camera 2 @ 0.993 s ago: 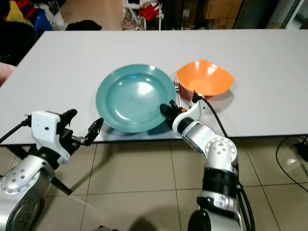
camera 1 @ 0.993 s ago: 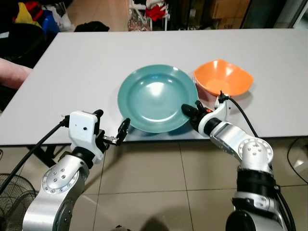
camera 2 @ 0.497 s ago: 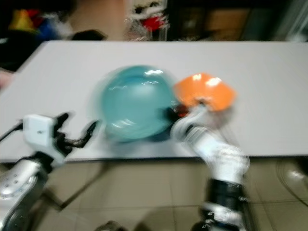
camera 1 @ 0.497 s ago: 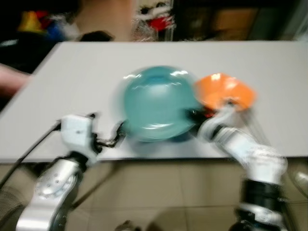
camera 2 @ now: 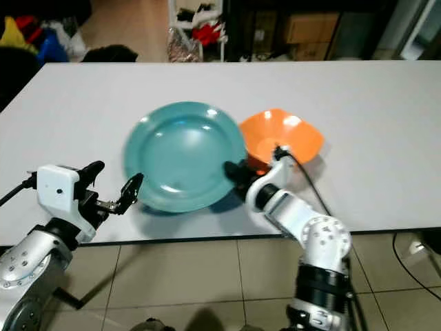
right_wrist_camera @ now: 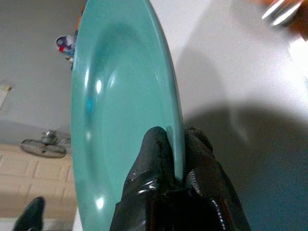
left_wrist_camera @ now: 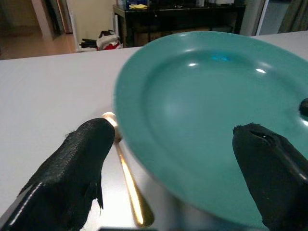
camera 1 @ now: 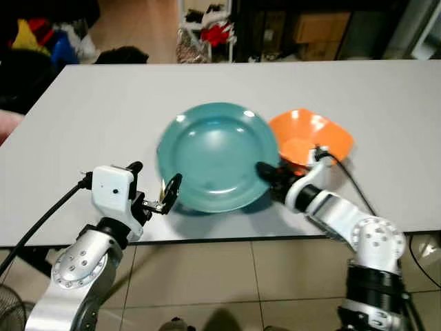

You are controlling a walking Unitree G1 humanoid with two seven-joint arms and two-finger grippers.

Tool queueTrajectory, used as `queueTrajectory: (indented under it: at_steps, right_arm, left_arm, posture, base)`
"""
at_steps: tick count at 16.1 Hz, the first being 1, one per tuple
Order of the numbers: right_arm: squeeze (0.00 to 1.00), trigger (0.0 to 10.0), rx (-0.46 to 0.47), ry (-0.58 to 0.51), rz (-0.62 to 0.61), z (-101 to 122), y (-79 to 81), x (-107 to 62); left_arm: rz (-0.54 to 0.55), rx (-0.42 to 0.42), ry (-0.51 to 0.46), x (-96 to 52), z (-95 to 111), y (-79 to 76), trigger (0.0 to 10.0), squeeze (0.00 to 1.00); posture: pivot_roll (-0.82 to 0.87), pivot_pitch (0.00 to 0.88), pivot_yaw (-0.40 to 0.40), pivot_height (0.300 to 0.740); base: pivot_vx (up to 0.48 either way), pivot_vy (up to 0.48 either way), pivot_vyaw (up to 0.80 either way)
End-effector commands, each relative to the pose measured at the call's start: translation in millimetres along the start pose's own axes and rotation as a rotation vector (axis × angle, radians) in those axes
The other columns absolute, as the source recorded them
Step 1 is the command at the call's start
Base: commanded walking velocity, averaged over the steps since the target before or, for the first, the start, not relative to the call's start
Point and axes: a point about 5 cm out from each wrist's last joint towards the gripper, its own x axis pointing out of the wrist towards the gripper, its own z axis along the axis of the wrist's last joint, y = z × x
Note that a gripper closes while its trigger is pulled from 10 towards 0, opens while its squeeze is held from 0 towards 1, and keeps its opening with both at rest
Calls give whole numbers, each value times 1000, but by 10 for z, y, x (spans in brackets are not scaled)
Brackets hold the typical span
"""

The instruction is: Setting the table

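The head's two eyes look forward and down from above the near table (camera 1: 103, 103) edge, facing its far side. Each wrist camera sits very close, looking along its fingers at the teal plate (left_wrist_camera: 211, 120), which every view shares.

- Both arms are silver, built of rounded segments with round, screw-ringed joint caps.
- A white boxy housing sits behind the left pincer (camera 1: 167, 195); a black cable trails from it.
- The right pincer (camera 1: 265, 174) has black, coarse-textured fingers; a black cable loops along its wrist.

White table (camera 1: 103, 103) with orange bowl (camera 1: 310, 134), gold spoon (left_wrist_camera: 126, 178).
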Motion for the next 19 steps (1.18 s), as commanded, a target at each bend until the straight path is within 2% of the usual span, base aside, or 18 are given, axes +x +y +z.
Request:
queueTrajectory:
  at_steps: [1, 5, 7, 9, 13, 15, 19]
  right_arm:
    - [0, 10000, 23, -19, 27, 64, 46, -6]
    - [0, 10000, 48, 42, -7, 5, 22, 69]
    - [0, 10000, 109, 65, -52, -43, -46, 113]
    - [0, 10000, 172, 63, -88, -61, -103, 159]
    - [0, 10000, 180, 57, -105, -45, -75, 230]
    - [0, 10000, 211, 10, -114, 36, -40, 276]
    - [0, 10000, 254, 13, -137, 61, -43, 338]
  left_arm:
    - [-43, 10, -17, -26, 52, -15, 10000, 0]
    - [-203, 22, 67, -106, -11, -55, 10000, 0]
    - [-252, 24, 90, -163, -12, -37, 10000, 0]
    - [-265, 31, 102, -204, -12, -3, 10000, 0]
    - [-266, 37, 108, -228, -2, 7, 10000, 0]
    - [-276, 31, 111, -233, -1, -6, 10000, 0]
    - [-281, 24, 113, -226, -1, -15, 10000, 0]
  posture:
    - [-87, 41, 30, 740]
    - [-85, 34, 35, 740]
    - [-83, 28, 37, 740]
    - [-80, 25, 37, 740]
    - [-72, 26, 34, 740]
    - [-69, 33, 33, 740]
    - [-70, 37, 35, 740]
  base:
    - [0, 0, 0]
    - [0, 0, 0]
    - [0, 0, 0]
    - [0, 0, 0]
    - [0, 0, 0]
    - [0, 0, 0]
    - [0, 0, 0]
